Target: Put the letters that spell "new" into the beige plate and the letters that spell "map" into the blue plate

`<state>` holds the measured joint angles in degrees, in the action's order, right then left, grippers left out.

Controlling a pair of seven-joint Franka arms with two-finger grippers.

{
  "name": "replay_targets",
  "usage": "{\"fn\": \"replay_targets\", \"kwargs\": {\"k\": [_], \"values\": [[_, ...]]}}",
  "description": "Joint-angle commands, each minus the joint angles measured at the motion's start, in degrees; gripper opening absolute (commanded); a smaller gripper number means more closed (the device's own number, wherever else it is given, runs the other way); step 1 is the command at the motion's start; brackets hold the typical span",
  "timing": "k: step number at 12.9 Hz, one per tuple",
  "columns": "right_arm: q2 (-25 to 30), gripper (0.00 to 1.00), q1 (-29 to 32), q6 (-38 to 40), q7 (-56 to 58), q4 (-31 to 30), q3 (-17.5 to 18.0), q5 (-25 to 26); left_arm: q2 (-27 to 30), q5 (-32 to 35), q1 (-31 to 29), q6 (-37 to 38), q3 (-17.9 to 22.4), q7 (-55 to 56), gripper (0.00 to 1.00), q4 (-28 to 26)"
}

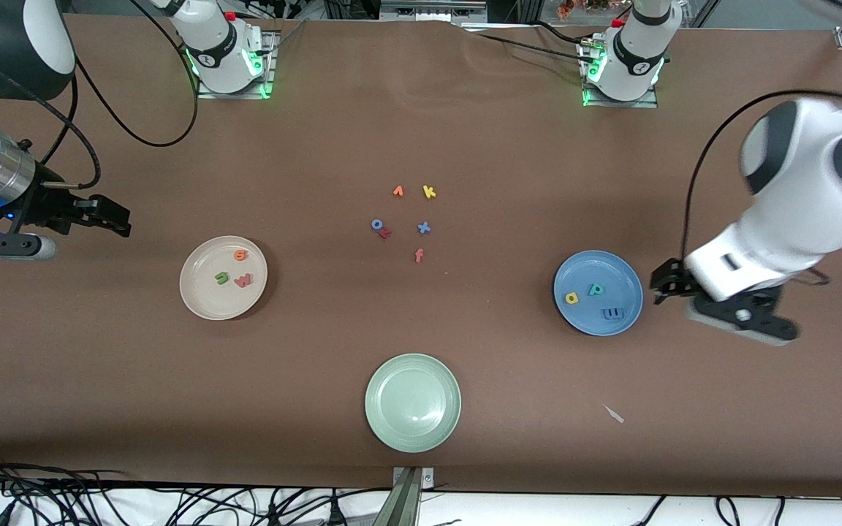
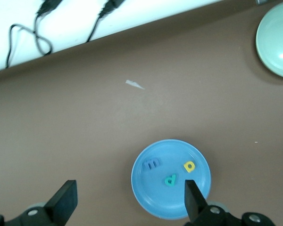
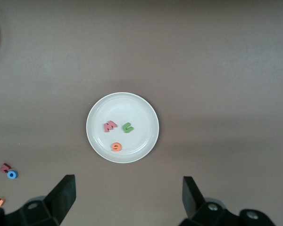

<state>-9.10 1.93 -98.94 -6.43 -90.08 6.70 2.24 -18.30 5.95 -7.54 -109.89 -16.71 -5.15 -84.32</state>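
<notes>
The beige plate is sitting toward the right arm's end of the table, and it is holding the green n, the orange e and the pinkish-red w, all lying apart from each other. The blue plate is sitting toward the left arm's end, holding the blue m, the yellow a and the teal p. The left gripper is hanging in the air just beside the blue plate's rim with its fingers spread apart and gripping nothing. The right gripper is waiting over bare table beside the beige plate, its fingers also standing apart and empty. Between the two plates, a loose cluster of spare letters is lying on the brown table, and a pale green plate is resting nearer to the front camera than that cluster.
</notes>
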Motion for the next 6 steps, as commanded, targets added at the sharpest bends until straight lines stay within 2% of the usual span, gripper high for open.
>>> {"fn": "replay_targets", "kwargs": {"k": [1, 2, 4, 6], "values": [[0.05, 1.0, -0.08, 0.41, -0.16, 0.78, 0.07, 0.31, 10.54, -3.75, 8.73, 4.91, 10.78, -0.73, 1.0, -7.95], [0.05, 1.0, -0.08, 0.41, -0.16, 0.78, 0.07, 0.31, 12.91, -3.75, 10.33, 7.03, 12.74, -0.99, 1.0, -10.32], [0.05, 1.0, -0.08, 0.41, -0.16, 0.78, 0.07, 0.31, 18.8, -3.84, 10.96, 7.14, 13.11, -1.0, 1.0, -17.16], [0.05, 1.0, -0.08, 0.41, -0.16, 0.78, 0.07, 0.31, 19.27, -3.75, 10.97, 7.75, 13.11, -0.47, 1.0, -17.82]]}}
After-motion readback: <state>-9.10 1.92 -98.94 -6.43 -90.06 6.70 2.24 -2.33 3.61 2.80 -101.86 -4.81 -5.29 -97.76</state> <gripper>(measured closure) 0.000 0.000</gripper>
